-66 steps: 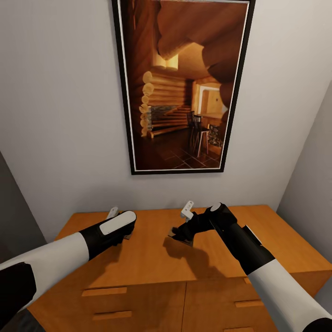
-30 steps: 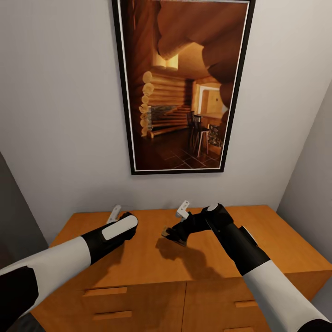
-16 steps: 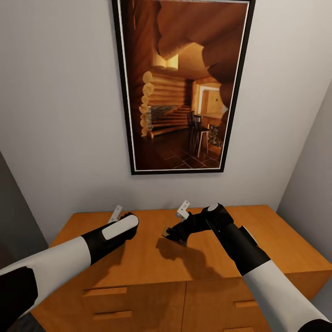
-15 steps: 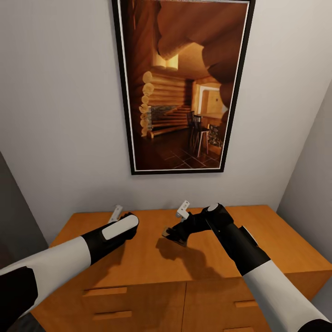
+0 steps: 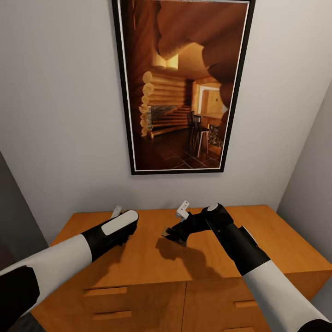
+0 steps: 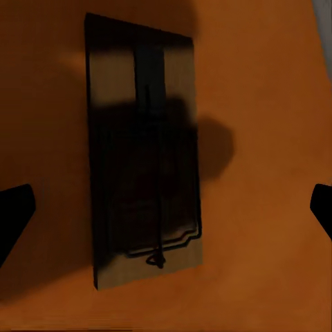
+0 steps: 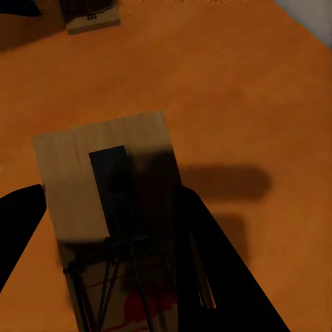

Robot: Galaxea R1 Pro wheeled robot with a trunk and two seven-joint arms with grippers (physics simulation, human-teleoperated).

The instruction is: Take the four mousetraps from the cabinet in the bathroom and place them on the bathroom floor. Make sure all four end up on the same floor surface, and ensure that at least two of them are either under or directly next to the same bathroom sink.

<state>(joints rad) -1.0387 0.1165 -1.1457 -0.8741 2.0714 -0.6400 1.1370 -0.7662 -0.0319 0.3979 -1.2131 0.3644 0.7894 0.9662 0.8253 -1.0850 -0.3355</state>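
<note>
Head: both your claws sit over the cabinet (image 5: 152, 258) tabletop | Left wrist: left claw (image 6: 166, 207) spread wide around 1 mousetrap (image 6: 142, 162) lying flat; thin, stiff, light, so pinch its long edges | Right wrist: right claw (image 7: 114, 238) clamped on a second trap (image 7: 111, 187); third trap (image 7: 90, 17) well beyond.

Pale grey wall (image 5: 60, 115) ahead, plain and matte. On it hangs a tall black-framed picture (image 5: 182, 87) of a log-cabin interior, warm browns and yellows. A second grey wall (image 5: 310, 184) meets it at the right, forming a corner. Darker grey surface (image 5: 14, 221) at far left. Soft, even light; faint shadows.
</note>
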